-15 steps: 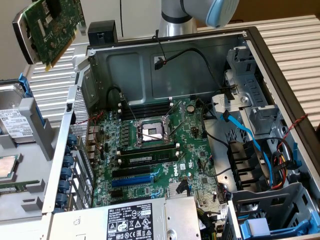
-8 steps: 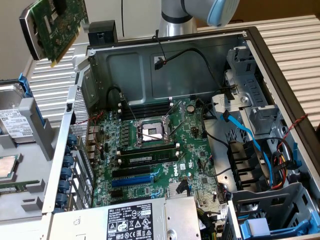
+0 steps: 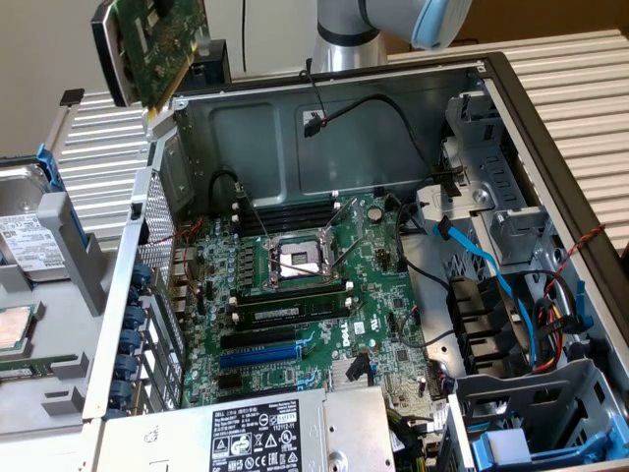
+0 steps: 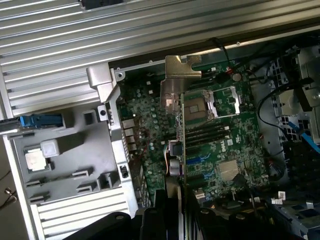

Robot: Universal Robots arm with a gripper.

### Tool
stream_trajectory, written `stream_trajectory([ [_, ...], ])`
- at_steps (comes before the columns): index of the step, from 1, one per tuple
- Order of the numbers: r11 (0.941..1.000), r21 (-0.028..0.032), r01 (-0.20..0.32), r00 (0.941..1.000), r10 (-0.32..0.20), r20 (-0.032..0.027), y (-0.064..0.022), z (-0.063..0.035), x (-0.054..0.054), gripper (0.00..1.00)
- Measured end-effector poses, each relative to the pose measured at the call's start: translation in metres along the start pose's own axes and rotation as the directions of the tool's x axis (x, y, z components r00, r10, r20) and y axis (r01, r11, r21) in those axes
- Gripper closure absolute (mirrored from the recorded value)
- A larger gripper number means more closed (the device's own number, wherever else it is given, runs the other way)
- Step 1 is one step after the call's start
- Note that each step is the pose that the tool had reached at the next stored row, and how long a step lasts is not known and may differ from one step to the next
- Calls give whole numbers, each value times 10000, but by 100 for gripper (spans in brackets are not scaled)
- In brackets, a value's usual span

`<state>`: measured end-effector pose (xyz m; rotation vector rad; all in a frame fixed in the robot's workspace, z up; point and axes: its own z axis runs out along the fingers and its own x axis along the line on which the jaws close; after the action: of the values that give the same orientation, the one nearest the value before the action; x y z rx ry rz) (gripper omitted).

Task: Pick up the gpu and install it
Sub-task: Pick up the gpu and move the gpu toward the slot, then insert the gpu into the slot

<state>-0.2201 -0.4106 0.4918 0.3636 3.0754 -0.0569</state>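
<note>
1. fingers (image 4: 159, 215) clenched on the gpu (image 4: 173, 107); the card runs edge-on away from the wrist, silver bracket at the far end.
2. location: in the exterior view the gpu (image 3: 157, 44) hangs tilted, green face showing, over a corner of the open case (image 3: 256, 138) at the exterior view's upper left. it is well above the motherboard (image 3: 383, 295) and not seated.
3. handling, judged: light, stiff, fragile. best held by the board edges or shroud, clear of the contact edge and small components; the bracket is likely slippery.
4. count: one gpu, one case, one motherboard, one cpu socket (image 3: 295, 258), one blue slot (image 3: 257, 352), one labelled power supply (image 3: 256, 442).
</note>
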Motion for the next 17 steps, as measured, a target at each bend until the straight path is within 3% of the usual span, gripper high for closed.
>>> stream_trajectory([
  [4, 10000, 9, 3, 10000, -3, -43, 29, 6, -142, 73],
  [17, 10000, 28, -22, 10000, 22, -41, 28, 11, -147, 73],
])
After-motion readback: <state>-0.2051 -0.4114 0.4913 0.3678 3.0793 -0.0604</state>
